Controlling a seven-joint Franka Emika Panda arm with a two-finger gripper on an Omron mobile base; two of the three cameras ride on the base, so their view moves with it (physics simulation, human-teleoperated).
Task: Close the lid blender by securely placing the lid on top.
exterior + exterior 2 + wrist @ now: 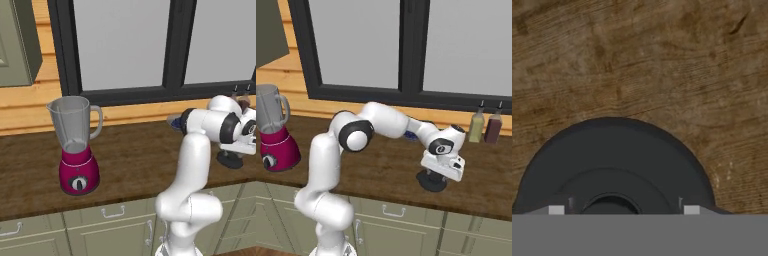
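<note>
The blender (76, 145) stands open-topped at the left of the wooden counter, a clear grey jar with a side handle on a magenta base; it also appears as the blender (273, 130) in the right base view. The black round lid (431, 183) lies flat on the counter far to the right, near the front edge, seen too as the lid (230, 160). My gripper (433, 174) hangs straight down right over it. In the hand view the lid (612, 150) sits close below, and the gripper (623, 210) is open, its fingertips (556, 210) standing wide on either side of the lid's central knob.
Two bottles (485, 127) stand at the back right by the window sill. A small dark blue bowl (174, 121) sits behind my arm. The counter's front edge (406, 202) runs just before the lid. Bare wood lies between blender and lid.
</note>
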